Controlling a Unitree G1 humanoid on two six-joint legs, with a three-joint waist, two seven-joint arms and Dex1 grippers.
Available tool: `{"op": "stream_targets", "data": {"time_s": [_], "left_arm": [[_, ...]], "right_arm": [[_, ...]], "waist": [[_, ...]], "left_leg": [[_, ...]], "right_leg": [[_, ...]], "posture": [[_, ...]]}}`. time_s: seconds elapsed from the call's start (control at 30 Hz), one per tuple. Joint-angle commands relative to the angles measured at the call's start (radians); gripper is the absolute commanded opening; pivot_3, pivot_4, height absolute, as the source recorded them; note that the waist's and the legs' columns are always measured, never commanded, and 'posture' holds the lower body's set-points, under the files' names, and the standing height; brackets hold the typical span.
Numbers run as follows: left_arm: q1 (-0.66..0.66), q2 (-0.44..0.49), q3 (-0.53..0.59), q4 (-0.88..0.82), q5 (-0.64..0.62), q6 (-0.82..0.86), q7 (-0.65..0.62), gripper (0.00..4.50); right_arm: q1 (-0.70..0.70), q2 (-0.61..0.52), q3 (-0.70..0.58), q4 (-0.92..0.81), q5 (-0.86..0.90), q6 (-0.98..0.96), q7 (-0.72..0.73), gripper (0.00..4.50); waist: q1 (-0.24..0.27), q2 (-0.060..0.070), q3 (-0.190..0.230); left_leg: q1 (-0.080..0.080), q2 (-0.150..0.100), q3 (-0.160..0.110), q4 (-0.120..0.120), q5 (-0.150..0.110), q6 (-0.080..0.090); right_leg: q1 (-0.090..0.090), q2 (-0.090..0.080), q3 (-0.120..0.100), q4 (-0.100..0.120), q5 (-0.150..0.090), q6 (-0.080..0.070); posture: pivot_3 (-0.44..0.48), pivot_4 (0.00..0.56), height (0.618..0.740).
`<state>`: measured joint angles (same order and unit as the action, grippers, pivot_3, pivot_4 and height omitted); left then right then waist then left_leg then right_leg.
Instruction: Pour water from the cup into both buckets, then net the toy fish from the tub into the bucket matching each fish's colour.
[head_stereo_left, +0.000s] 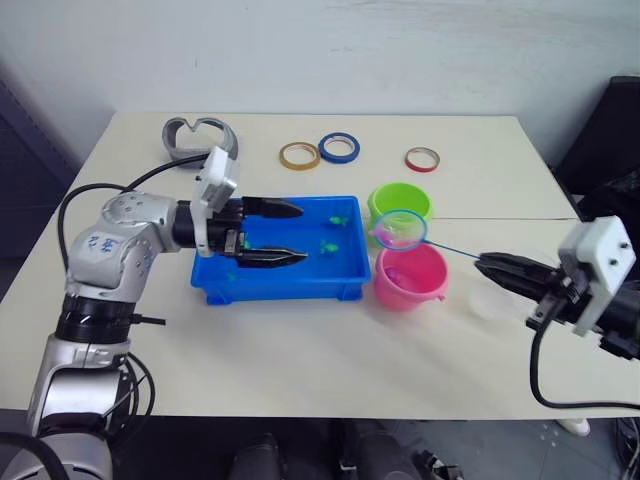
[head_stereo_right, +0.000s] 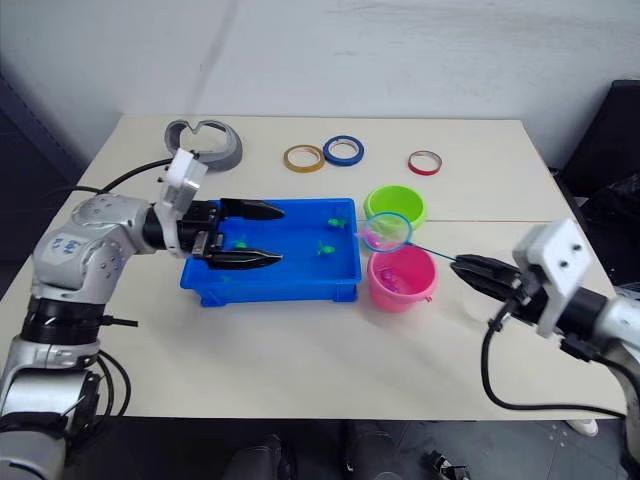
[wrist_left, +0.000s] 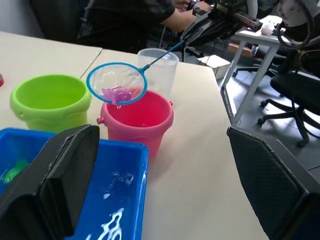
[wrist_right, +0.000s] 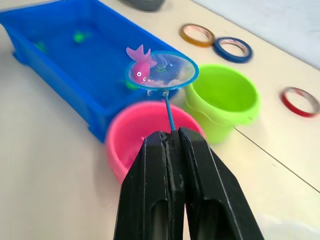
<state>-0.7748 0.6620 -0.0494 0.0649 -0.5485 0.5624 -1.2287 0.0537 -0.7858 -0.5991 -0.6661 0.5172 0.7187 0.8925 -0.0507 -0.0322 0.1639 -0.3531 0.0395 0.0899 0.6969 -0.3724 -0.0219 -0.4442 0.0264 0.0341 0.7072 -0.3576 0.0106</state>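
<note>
2 buckets sit just beside the tub's (head_stereo_left: 300, 286) right end, the lime green bucket (head_stereo_left: 400, 203) farther back and the pink bucket (head_stereo_left: 410, 277) nearer, so a netted fish has only a short way to travel. The right gripper (wrist_right: 172, 145) has its 2 black fingers pressed together on the net's (wrist_right: 163, 70) slim handle, holding the thin blue hoop level above the pink bucket's far rim; 1 pink fish (wrist_right: 141, 64) lies in the clear mesh, so I judge this the carrying step, with the tip into the matching bucket not yet done. The left gripper (head_stereo_left: 300, 232) hangs over the tub's left half with its fingers spread, pinching nothing, perhaps placed to steady the tray. Green fish (head_stereo_left: 325, 246) rest in the tub's shallow water. The tub is glossy, rigid blue plastic with a rim; the buckets are smooth and round. The cup (wrist_left: 159, 67), clear and wide, stands behind the pink bucket in the left wrist view. 3 tape rings (head_stereo_left: 339, 147) lie at the table's (head_stereo_left: 300, 370) back.
</note>
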Motion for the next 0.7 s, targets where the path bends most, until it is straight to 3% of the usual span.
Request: {"op": "stream_targets", "data": {"time_s": [0.03,0.27,0.47,0.7], "left_arm": [[-0.048,-0.036,-0.025,0.047,0.022,-0.048,-0.040,4.47],[-0.094,-0.076,-0.035,0.141,0.061,-0.098,-0.076,4.47],[-0.106,-0.093,-0.030,0.162,0.071,-0.113,-0.081,4.47],[-0.105,-0.098,-0.020,0.163,0.078,-0.116,-0.074,4.47]], "right_arm": [[0.119,-0.016,-0.060,-0.033,-0.143,-0.214,0.014,0.00],[0.270,-0.060,-0.040,0.105,-0.586,-0.910,-0.060,0.00],[0.267,-0.165,-0.095,0.296,-0.915,-1.481,-0.246,0.00],[0.252,-0.173,-0.116,0.435,-1.084,-1.666,-0.419,0.00]], "waist": [[0.005,0.001,0.000],[0.008,0.000,0.000],[0.013,0.000,0.000],[0.019,0.000,0.000]], "left_leg": [[0.000,0.000,0.001,0.000,0.000,0.000],[0.001,-0.001,0.001,0.000,0.000,0.000],[0.001,-0.001,0.002,0.000,0.000,0.000],[0.002,-0.002,0.003,0.000,0.000,0.000]], "right_leg": [[0.000,0.000,0.001,0.000,0.000,0.000],[0.000,0.001,0.003,0.000,0.000,0.002],[0.000,0.001,0.003,0.000,0.000,0.002],[0.000,0.001,0.004,0.000,0.000,0.002]], "posture": [[0.000,0.150,0.740],[0.000,0.150,0.740],[0.000,0.150,0.740],[0.000,0.150,0.740]]}}
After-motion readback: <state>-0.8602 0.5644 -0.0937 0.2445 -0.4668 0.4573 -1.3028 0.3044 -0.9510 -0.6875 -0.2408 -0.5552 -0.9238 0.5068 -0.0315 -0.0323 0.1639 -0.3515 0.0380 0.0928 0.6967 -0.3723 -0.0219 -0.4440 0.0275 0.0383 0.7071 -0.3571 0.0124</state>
